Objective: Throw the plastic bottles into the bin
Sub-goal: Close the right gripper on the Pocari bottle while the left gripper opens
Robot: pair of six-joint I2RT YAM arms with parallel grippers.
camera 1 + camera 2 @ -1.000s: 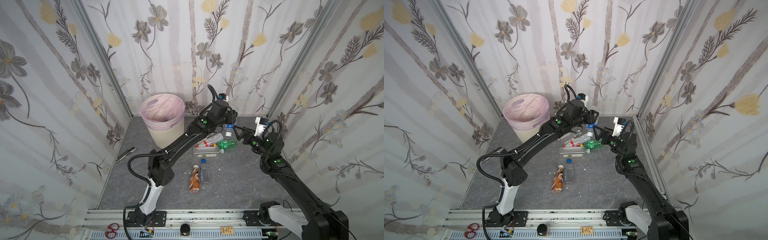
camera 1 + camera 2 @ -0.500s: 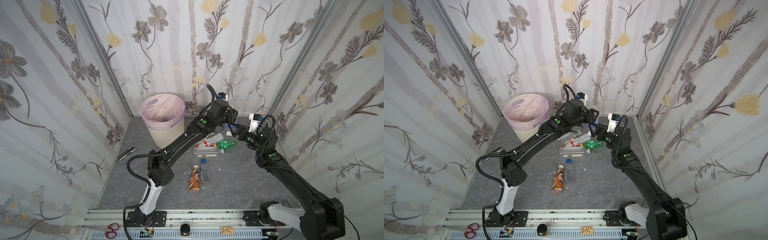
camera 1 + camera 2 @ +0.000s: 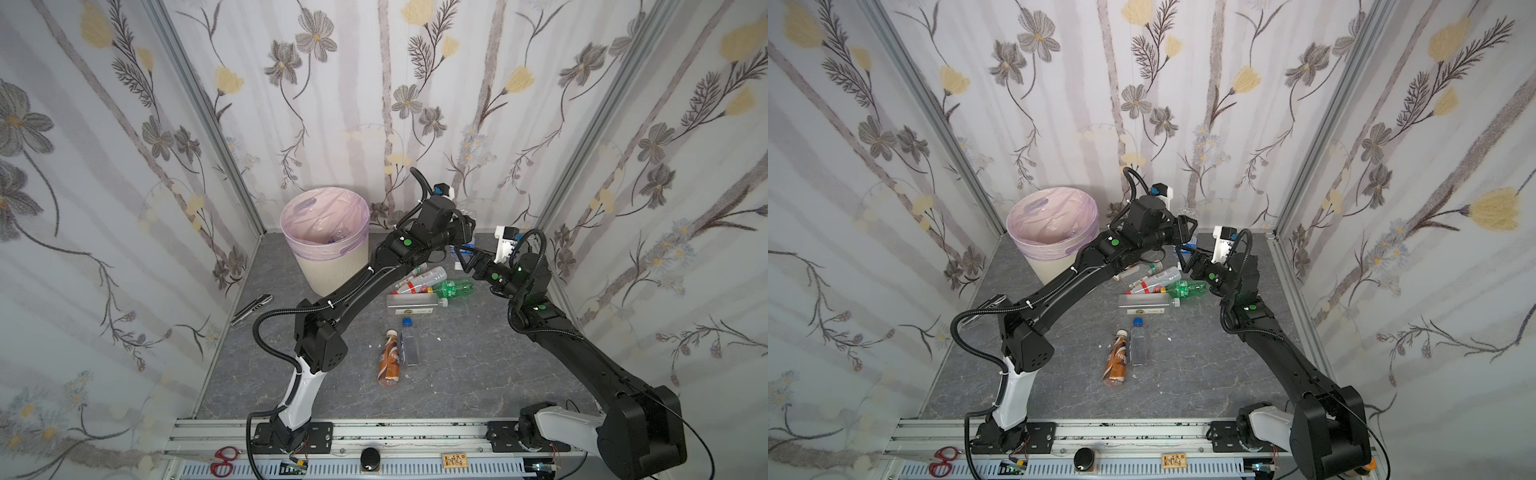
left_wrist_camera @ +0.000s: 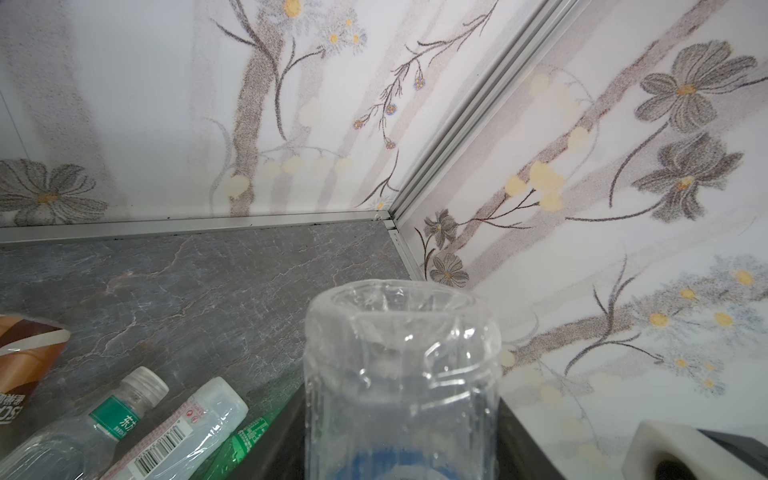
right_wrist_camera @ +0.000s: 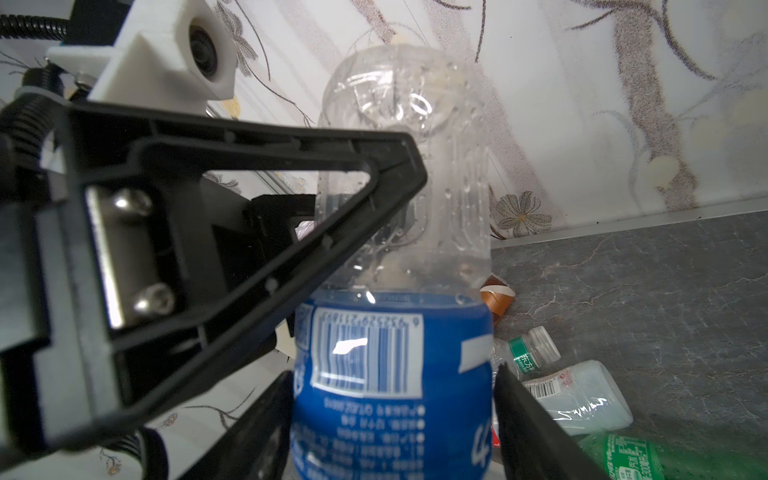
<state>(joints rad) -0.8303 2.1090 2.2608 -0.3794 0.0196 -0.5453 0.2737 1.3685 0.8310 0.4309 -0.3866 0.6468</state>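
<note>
The left gripper (image 3: 467, 226) is clamped on the clear part of the blue-labelled bottle (image 5: 399, 187) and holds it off the grey table (image 3: 457, 374), near the back wall and to the right of the bin (image 3: 332, 274), not over it. The ridged clear base of the bottle projects beyond the left fingers. The right gripper (image 5: 390, 374) straddles the same bottle at its blue label, one jaw close against each side. Whether these jaws press on the label cannot be told. The bin stands at the back left of the table, and a clear bottle (image 3: 337, 237) lies inside its pink liner. The remaining bottles lie on the table. A red-labelled bottle (image 3: 419, 280), a green bottle (image 3: 451, 289) and a square clear bottle (image 3: 411, 302) form a group below the grippers. A brown coffee bottle (image 3: 390, 361) and a blue-capped bottle (image 3: 409, 345) lie side by side nearer the front.
</note>
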